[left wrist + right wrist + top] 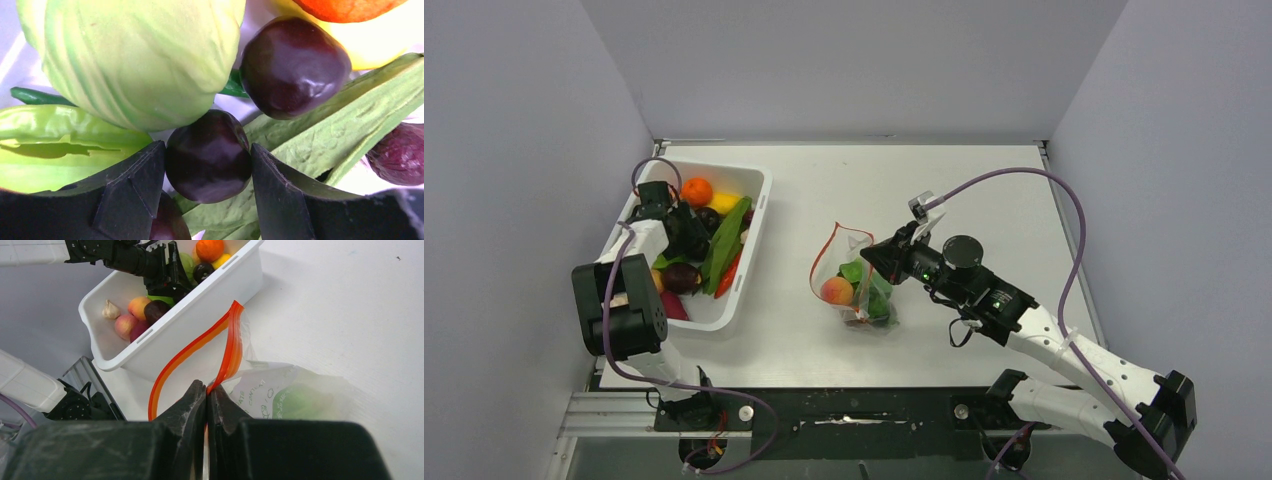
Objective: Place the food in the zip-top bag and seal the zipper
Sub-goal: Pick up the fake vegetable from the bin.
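My left gripper (208, 167) is down in the white bin (759, 215), its fingers pressed on both sides of a dark plum (208, 150). Around it lie a pale green lettuce (135, 55), a second plum (292, 67) and an orange (696, 191). The clear zip-top bag (849, 285) stands at the table's middle with a peach (837, 291) and green pieces inside, its mouth open. My right gripper (206, 390) is shut on the red-orange zipper (232, 340) at the mouth's right side and holds it up. It also shows in the top view (871, 256).
The bin (220, 290) stands just left of the bag and holds more food: peaches (125, 325), a garlic bulb (111, 310), a long green leaf (340, 120). A purple cable (1064, 200) loops over the table's right side.
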You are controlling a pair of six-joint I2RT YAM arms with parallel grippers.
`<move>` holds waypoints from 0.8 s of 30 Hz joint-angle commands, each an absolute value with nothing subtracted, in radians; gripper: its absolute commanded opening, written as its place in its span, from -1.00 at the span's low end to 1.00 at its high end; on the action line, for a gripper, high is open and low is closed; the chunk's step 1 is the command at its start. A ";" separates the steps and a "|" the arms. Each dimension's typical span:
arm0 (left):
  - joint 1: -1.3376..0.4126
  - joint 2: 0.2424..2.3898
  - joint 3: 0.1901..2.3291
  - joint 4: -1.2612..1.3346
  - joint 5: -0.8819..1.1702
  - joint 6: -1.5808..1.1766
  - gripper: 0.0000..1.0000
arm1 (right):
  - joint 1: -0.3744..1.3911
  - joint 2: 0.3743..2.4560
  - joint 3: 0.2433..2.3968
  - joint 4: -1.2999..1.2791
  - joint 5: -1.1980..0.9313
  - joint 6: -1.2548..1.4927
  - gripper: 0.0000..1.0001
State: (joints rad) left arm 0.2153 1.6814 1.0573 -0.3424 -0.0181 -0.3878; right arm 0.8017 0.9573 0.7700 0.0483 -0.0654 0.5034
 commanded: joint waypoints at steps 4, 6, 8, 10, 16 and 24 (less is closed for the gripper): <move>0.198 1.520 1.053 -0.356 0.008 -0.378 -0.05 | 0.813 0.931 0.807 0.115 -0.036 0.505 -1.00; 0.198 1.486 1.046 -0.363 0.011 -0.381 -0.06 | 0.814 0.934 0.810 0.112 -0.033 0.505 -1.00; 0.198 1.451 1.036 -0.365 0.014 -0.385 -0.08 | 0.816 0.938 0.811 0.112 -0.028 0.505 -1.00; 0.198 1.415 1.025 -0.365 0.023 -0.386 -0.08 | 0.816 0.944 0.807 0.114 -0.024 0.507 -1.00; 0.198 1.330 0.986 -0.351 0.077 -0.402 -0.09 | 0.818 0.978 0.816 0.127 -0.031 0.521 -1.00; 0.160 1.206 0.948 -0.325 0.227 -0.402 -0.10 | 0.818 1.016 0.825 0.128 -0.023 0.532 -1.00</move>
State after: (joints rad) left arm 0.1879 1.2881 0.9478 -0.3717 0.1223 -0.3988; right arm 0.8116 1.0100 0.7704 0.0490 -0.0429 0.5179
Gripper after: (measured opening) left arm 0.570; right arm 0.033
